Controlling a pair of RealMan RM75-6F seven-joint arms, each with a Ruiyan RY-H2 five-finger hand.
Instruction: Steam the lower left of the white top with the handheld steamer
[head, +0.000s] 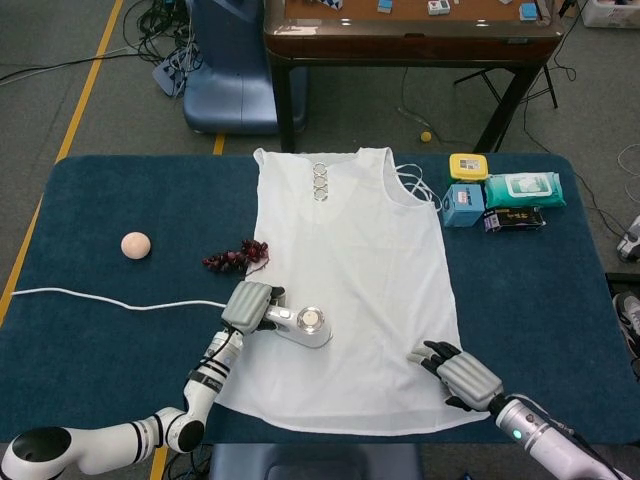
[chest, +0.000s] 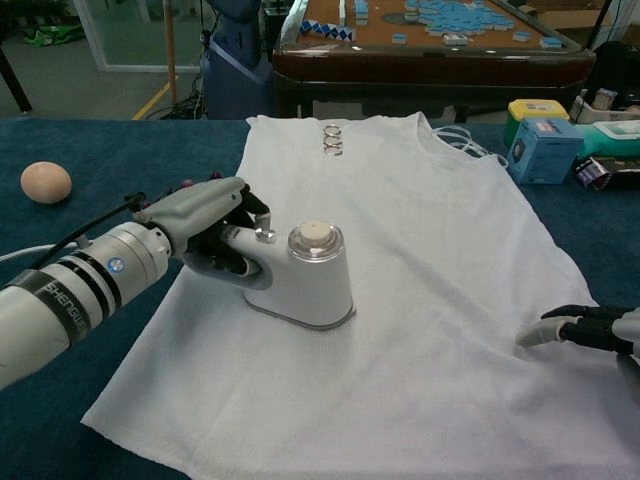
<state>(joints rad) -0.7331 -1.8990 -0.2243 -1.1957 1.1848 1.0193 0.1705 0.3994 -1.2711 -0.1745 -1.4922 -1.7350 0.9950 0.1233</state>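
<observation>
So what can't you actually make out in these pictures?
- Steamer soleplate: face down on the top, hidden in both views.
- Steam: none shows, so on or off is unclear.
- Right hand: cut by the chest view's right edge.
- Box and pack labels: too small in the head view.

A robotics lab: yellow floor tape (head: 92, 80), loose cables (head: 165, 14) (bundled by a blue chair), blue-covered desk (head: 90, 200).

Grey floor (head: 90, 60); yellow line (head: 88, 88); wooden table (head: 410, 40) behind
</observation>
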